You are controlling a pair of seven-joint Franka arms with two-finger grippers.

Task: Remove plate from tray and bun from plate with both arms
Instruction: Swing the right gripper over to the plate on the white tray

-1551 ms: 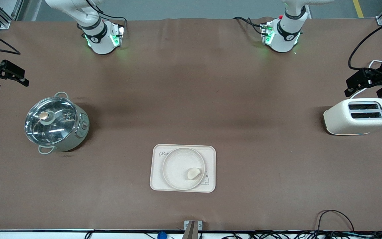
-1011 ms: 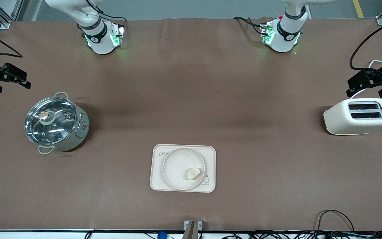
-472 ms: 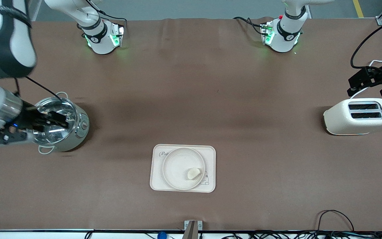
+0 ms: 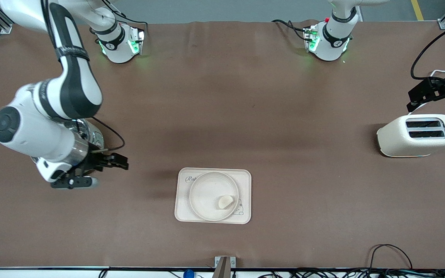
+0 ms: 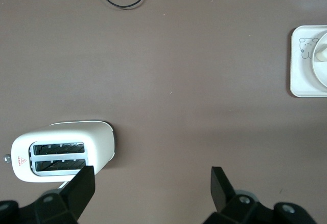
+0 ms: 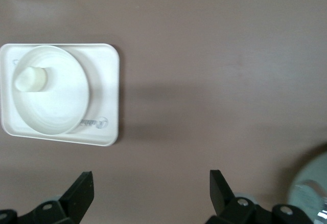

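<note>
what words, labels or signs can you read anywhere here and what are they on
"Ra…": cursive script on the rectangular cream tray, at the corner toward the right arm's end; the round cream-white plate covers the rest.
Bear-like line drawing, no words: on the tray's corner beside the pale bun.
Red warning triangle: on top of the white two-slot toaster; any wording there is too small to read.
Round black emblem on each arm's base band: not readable.

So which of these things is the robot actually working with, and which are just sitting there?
Part of the job:
- plate, on the tray
- bun, lying on the plate
- right gripper, open, over the table beside the pot
- left gripper, open, waiting above the toaster

Just lying about:
- tray with the bear drawing
- pot, mostly hidden by the right arm
- toaster
</note>
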